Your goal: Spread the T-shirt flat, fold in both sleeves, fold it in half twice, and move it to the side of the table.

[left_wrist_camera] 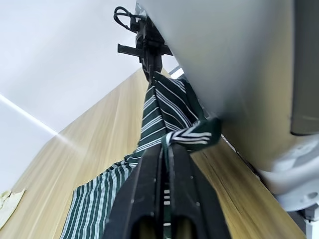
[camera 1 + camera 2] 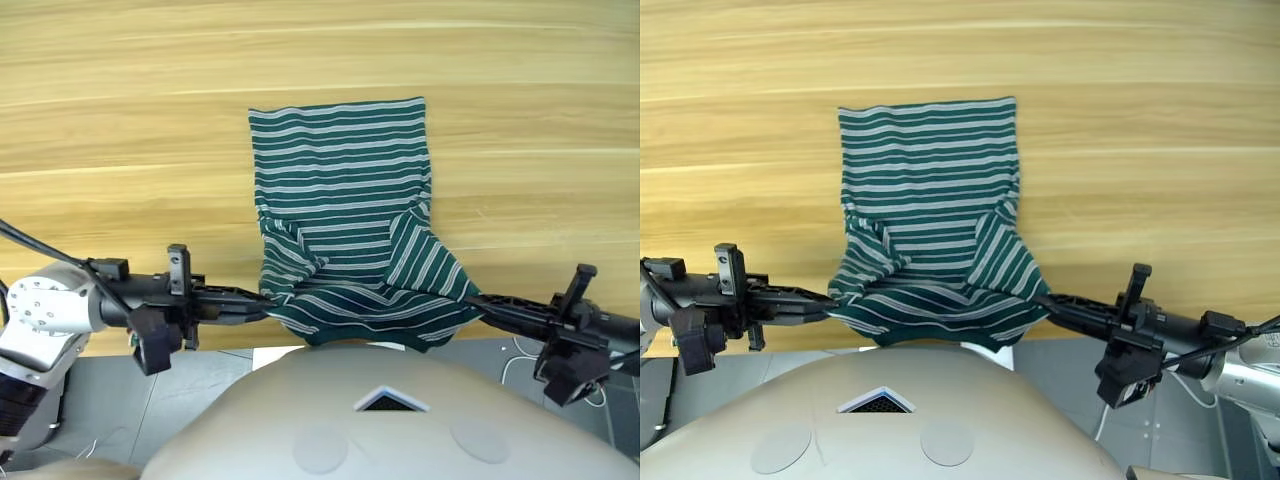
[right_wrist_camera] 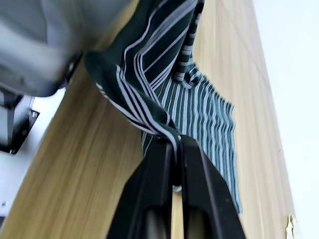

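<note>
Both head views look forward and down over the counter (image 2: 120,120) from above the arms. They sit side by side and share the T-shirt (image 2: 340,180) at mid-distance. Each wrist view sits close behind its own tool, the left tool (image 1: 166,148) and the right tool (image 3: 175,143), and faces along it toward the same T-shirt.

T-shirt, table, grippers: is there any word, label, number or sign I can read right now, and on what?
None can be read.
The T-shirt: green and white stripes, no print or tag in sight.
The table: bare wood grain, no marks.
The left gripper and right gripper, both shut on the T-shirt: plain black, no legible markings.
</note>
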